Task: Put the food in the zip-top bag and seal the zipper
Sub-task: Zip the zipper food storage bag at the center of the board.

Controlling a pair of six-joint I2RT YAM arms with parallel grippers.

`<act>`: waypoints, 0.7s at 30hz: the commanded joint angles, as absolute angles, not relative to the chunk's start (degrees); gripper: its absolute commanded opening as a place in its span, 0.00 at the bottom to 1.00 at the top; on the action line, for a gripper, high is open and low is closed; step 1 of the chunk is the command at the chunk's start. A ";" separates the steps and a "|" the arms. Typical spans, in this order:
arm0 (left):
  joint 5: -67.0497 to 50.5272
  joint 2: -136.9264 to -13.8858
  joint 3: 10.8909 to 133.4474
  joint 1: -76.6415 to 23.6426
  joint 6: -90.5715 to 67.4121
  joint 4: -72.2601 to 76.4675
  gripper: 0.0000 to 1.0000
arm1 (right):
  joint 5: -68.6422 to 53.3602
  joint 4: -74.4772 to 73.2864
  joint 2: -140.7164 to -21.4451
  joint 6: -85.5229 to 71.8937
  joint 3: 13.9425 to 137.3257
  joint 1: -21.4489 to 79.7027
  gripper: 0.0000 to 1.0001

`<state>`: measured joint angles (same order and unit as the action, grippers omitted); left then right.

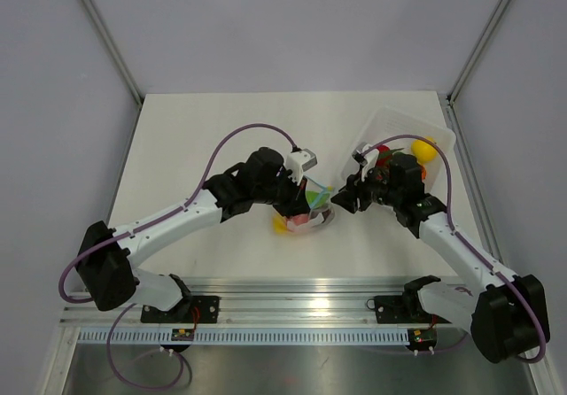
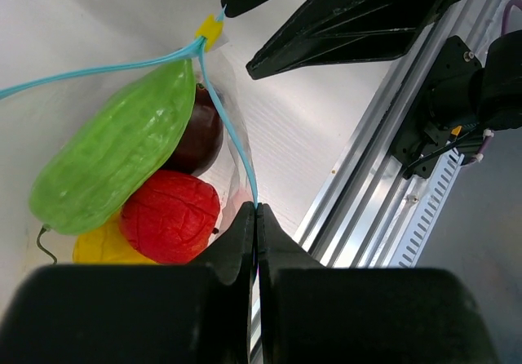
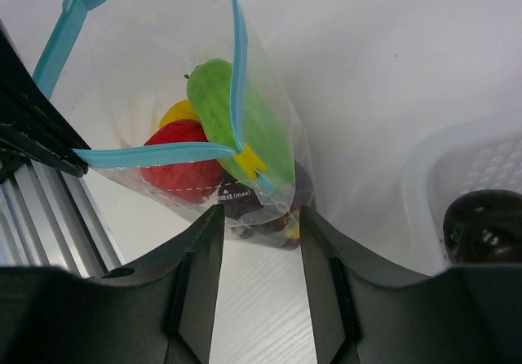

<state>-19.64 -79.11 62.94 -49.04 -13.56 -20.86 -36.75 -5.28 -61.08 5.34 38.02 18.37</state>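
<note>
Left wrist view: the zipper (image 2: 231,135) is clenched by the left tool (image 2: 255,217), with the food (image 2: 122,152) lying inside the zip-top bag (image 3: 122,95). The right tool (image 3: 261,217) is spread, seemingly just short of the yellow slider (image 3: 247,164). If the slider is missed, the mouth is left gaping. Room is narrowed by the tub (image 3: 432,168) beside it; more room is offered over the tabletop (image 3: 391,54) ahead.

This is a robotics lab test cell: a bare white table (image 1: 221,120) boxed in by plain grey panel walls (image 1: 266,23) on aluminium frame posts (image 1: 102,32), robot arms (image 1: 177,222) bolted to an aluminium rail (image 1: 301,293), and purple cables (image 1: 239,134) looping along them.
</note>
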 commanded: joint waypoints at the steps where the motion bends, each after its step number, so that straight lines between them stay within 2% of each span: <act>1: -21.80 -77.96 63.28 -48.87 -13.89 -17.40 0.00 | -39.90 -0.62 -62.48 5.89 40.34 18.54 0.49; 12: -22.68 -78.22 63.81 -48.87 -13.89 -17.14 0.00 | -42.18 2.81 -66.80 6.42 42.01 18.90 0.44; 15: -22.85 -78.49 63.98 -48.87 -13.89 -17.05 0.00 | -42.71 3.69 -67.41 6.15 41.92 19.16 0.36; 21: -22.85 -78.75 64.51 -48.87 -13.80 -17.31 0.00 | -42.80 3.25 -67.15 5.80 41.57 19.34 0.12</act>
